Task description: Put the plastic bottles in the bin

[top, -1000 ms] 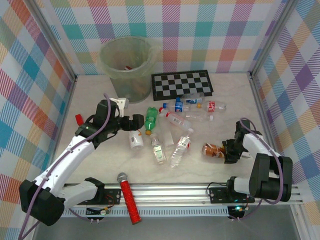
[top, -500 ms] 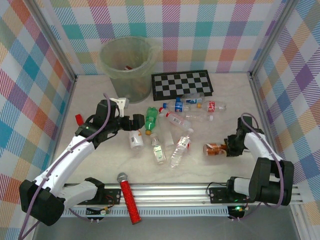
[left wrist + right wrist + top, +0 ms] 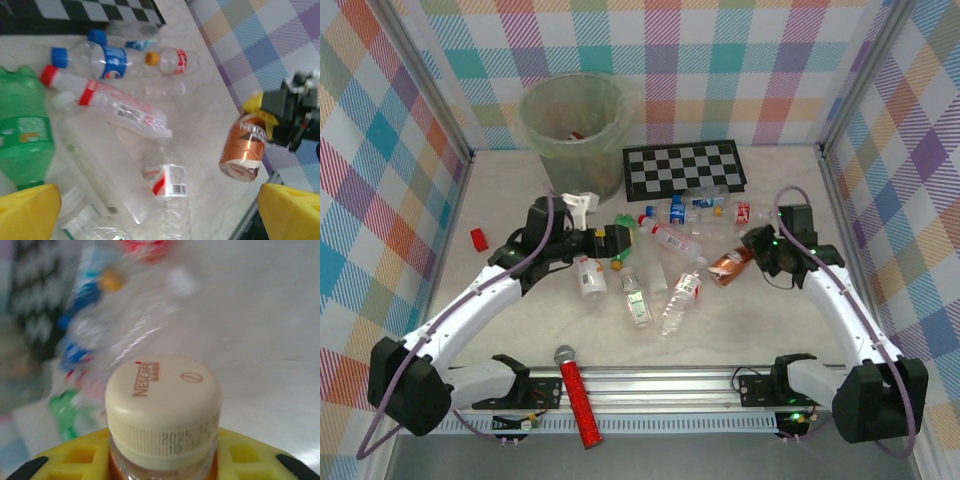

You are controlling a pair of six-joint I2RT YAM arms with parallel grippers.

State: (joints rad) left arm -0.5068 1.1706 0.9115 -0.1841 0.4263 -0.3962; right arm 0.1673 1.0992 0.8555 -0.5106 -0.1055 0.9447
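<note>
The right gripper (image 3: 757,247) is clamped on the brown bottle (image 3: 728,265), at three o'clock of the other bottles (image 3: 681,296). It should hand the bottle over to the left gripper (image 3: 612,238), whose fingers stand wide apart.

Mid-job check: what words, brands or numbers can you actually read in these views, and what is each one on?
"NESCAFE": top of the cream cap; the smaller line beneath it is too blurred to read.
"2025": printed on that cap's ribbed side; the digits below it are partly cut off.
"NESCAF": side of the brown bottle, the end of the word hidden.
Labels on the clear bottles and the green bottle: too blurred to read.
</note>
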